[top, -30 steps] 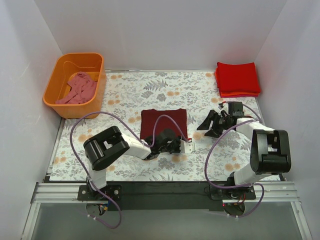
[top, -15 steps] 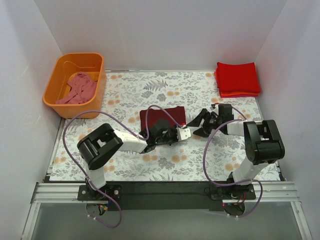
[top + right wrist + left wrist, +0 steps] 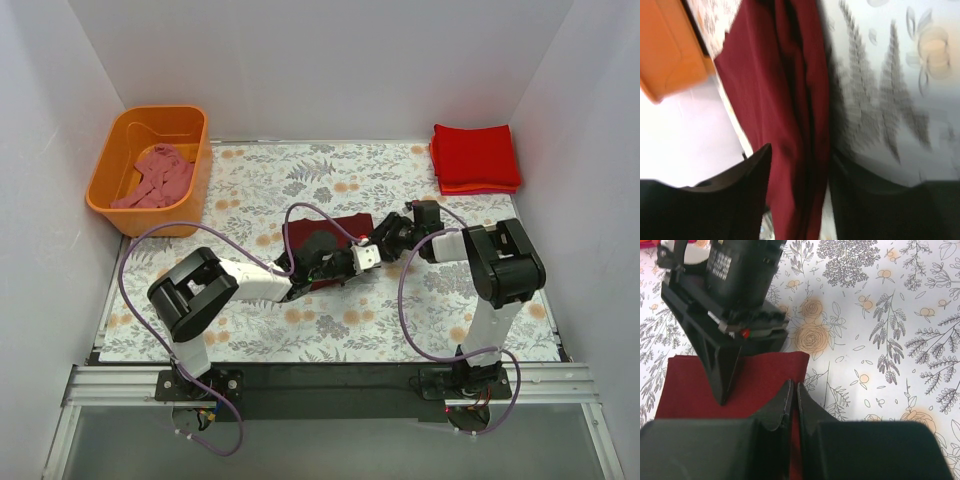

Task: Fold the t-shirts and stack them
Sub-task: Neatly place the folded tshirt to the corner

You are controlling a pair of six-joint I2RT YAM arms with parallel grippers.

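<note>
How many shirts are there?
3 at least: a dark maroon t-shirt mid-table, a pink t-shirt crumpled in the orange tub, and a folded red stack at the far right, which may hide several.

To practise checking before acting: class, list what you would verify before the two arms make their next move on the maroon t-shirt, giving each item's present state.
1. left jaws grip the maroon t-shirt: ok, shut on its edge.
2. right jaws grip it too: cannot tell; they straddle the cloth.
3. Maroon fold lies tidy: cannot tell, mostly hidden from above.
4. red stack ready to receive: ok, neat at the far right corner.
5. pink t-shirt folded: not ok, crumpled in the orange tub.
</note>
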